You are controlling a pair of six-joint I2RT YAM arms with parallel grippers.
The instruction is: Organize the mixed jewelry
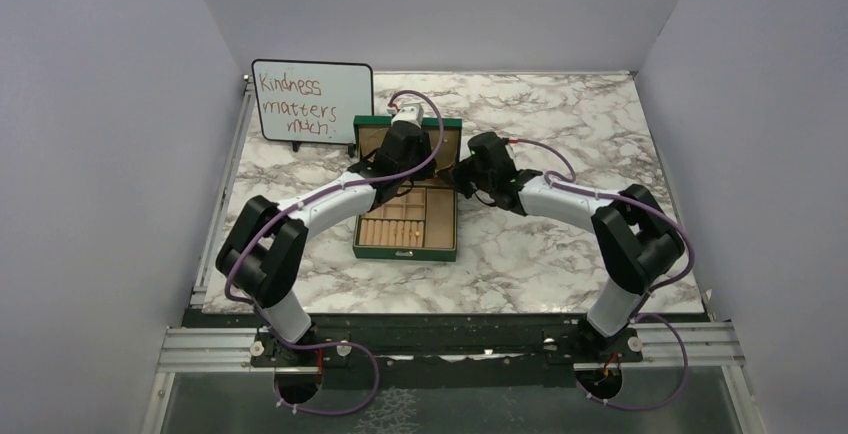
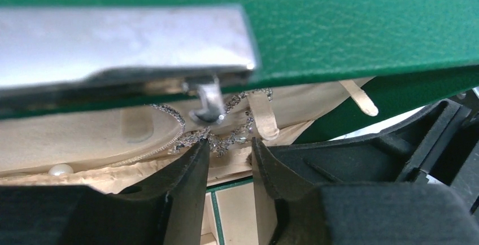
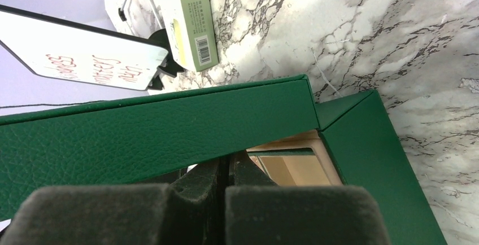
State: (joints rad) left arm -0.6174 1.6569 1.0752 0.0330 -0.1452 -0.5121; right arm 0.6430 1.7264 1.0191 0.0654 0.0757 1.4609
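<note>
A tangled silver chain [image 2: 221, 139] hangs against the tan lining inside the raised lid [image 2: 350, 25] of the green jewelry box [image 1: 440, 251]. A metal clasp [image 2: 208, 103] sits just above it. My left gripper [image 2: 227, 146] is open, its fingertips [image 2: 195, 157] on either side of the chain's lower end. A small white bead [image 2: 60, 169] lies at the left of the lining. My right gripper [image 3: 229, 163] is shut, its tips tucked under the lid's edge [image 3: 169, 126] at the box's right rear corner. A tiny gold piece [image 1: 414, 239] lies in the front tray.
A white-and-green carton [image 3: 192, 19] lies on the marble table [image 1: 560, 124] behind the box. A whiteboard on a stand [image 1: 312, 101] is at the back left. Tan strap tabs [image 2: 264, 115] hang inside the lid. Both arms crowd over the box's rear half.
</note>
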